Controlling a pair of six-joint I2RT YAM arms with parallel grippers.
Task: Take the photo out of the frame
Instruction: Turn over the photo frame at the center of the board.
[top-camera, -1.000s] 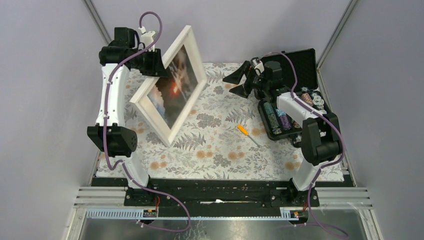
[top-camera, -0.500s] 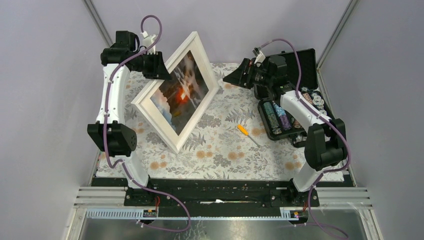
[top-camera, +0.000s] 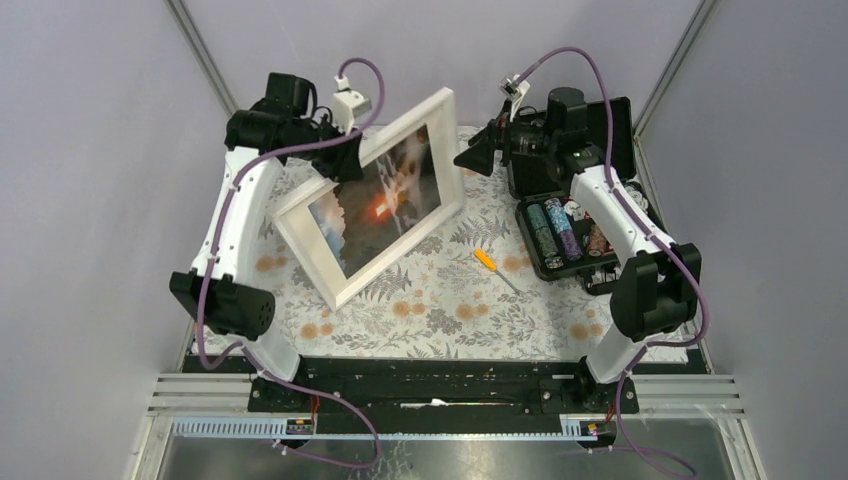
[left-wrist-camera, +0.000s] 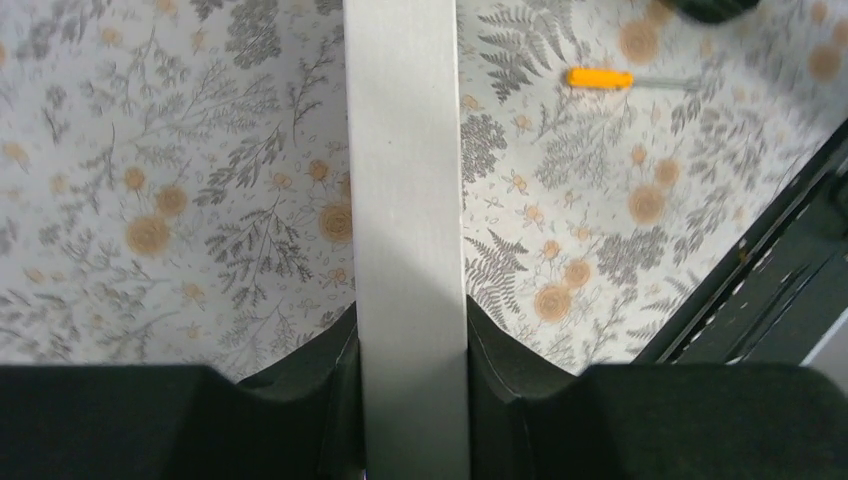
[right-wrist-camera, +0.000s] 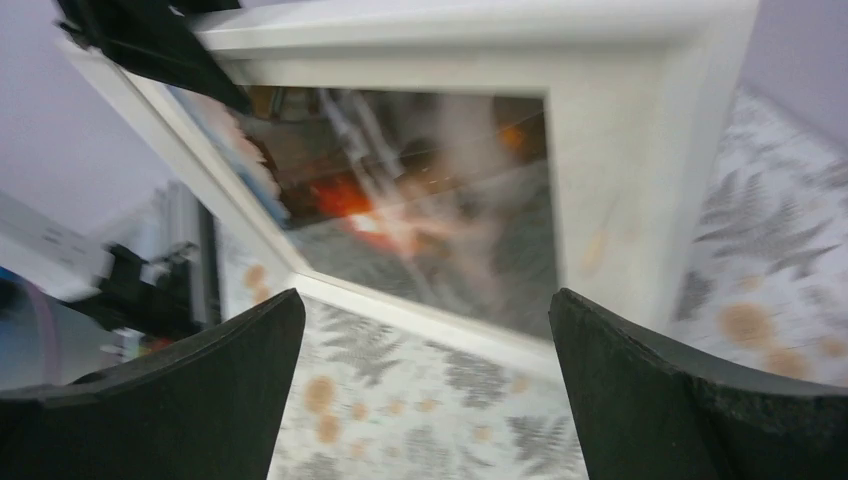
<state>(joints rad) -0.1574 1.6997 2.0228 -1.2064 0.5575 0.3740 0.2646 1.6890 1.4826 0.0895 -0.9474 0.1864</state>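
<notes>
The frame (top-camera: 302, 247) is held tilted over the left half of the desk (top-camera: 440, 310), with its long axis running from near left to far right and its glazed face turned up toward the near side. The photo (top-camera: 378, 205) is seen behind the glass, inside the frame. The left fingers (left-wrist-camera: 325, 400) are pinched on the frame's far left edge, and in the left wrist view the white strip is clamped between them. The right fingers (top-camera: 472, 158) are spread wide and empty, held just beside the frame's far right end and apart from it. In the right wrist view it is the front that is faced. The back, through which the photo would probably have to be taken, is turned away from them. Whether the frame's lowest corner rests on the desk cannot be told. The right arm is judged the free and nearer one for that reach
</notes>
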